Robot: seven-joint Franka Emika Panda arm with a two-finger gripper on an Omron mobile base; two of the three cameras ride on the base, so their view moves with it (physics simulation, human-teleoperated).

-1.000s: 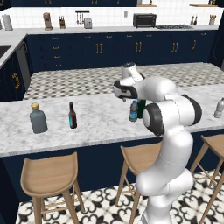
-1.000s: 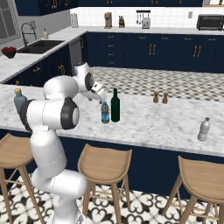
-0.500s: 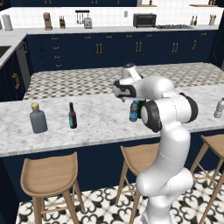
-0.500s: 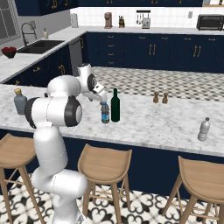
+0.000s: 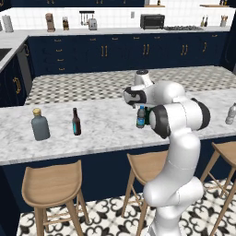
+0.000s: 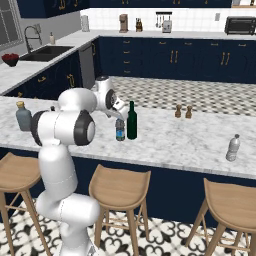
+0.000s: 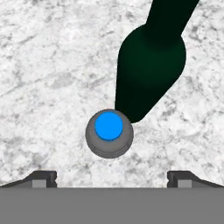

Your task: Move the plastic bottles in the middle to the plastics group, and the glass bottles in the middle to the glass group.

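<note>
The plastic bottle with a blue label and blue cap [image 5: 141, 117] [image 6: 120, 130] stands upright mid-counter, touching or nearly touching the tall dark green glass bottle [image 6: 132, 120]. My gripper [image 6: 119, 114] [image 5: 137, 103] hangs open just above the blue cap [image 7: 109, 126], pointing straight down, with nothing between its fingertips [image 7: 43, 178]. The green bottle [image 7: 151, 61] rises just beyond the cap in the hand view. A clear-grey plastic bottle [image 6: 232, 148] [image 5: 230, 114] stands far to the right. The grey flask with a tan stopper [image 5: 40, 125] [image 6: 22, 116] and the small brown bottle [image 5: 76, 122] stand at the left.
Two small brown shakers [image 6: 183, 111] stand behind and to the right of the green bottle. Wooden stools [image 6: 120, 187] line the counter's near side. Bare marble lies between the middle bottles and both end groups.
The hand has eased slightly lower over the blue-capped bottle. Its jaws stay open, and no bottle has moved.
</note>
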